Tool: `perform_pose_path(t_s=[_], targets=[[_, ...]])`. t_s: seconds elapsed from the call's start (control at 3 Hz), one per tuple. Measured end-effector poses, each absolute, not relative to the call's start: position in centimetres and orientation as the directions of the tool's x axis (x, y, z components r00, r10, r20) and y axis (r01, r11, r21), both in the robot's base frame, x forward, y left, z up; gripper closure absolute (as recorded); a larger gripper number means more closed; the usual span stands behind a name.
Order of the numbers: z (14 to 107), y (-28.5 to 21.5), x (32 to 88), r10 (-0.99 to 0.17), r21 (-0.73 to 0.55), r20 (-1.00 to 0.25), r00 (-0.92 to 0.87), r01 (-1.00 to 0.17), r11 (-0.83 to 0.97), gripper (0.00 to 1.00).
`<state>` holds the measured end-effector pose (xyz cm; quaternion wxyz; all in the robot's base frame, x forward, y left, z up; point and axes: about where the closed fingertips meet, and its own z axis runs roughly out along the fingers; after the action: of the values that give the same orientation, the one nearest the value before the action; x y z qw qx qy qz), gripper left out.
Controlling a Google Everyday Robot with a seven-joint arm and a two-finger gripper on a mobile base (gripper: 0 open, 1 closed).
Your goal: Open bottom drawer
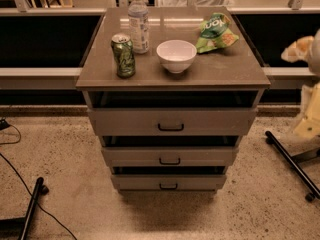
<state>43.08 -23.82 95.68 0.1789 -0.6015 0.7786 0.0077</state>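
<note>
The bottom drawer (168,182) is the lowest and narrowest of three grey-beige fronts on the cabinet, with a small black pull handle (168,186). Its front sits nearly flush under the middle drawer (170,156), and no interior shows. The top drawer (171,122) is the widest. My gripper (298,49) is at the far right edge of the camera view, level with the cabinet top, well away from the drawers and to the right of them. Part of my white arm (311,109) shows above it.
On the cabinet top (220,69) stand a green can (123,55), a water bottle (138,22), a white bowl (176,55) and a green chip bag (215,32). A black stand leg (292,164) lies on the floor at the right, cables and a black bar (31,209) at the left.
</note>
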Motion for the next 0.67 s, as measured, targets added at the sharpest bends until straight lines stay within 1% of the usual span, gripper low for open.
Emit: perform_pose_path(t_s=[0.33, 0.67], targets=[[87.52, -23.70, 42.29, -0.869, -0.134, -0.459, -0.182, -0.953, 0.270, 0.00], [87.03, -23.83, 42.57, -0.832, -0.174, -0.531, -0.162, -0.940, 0.295, 0.00]])
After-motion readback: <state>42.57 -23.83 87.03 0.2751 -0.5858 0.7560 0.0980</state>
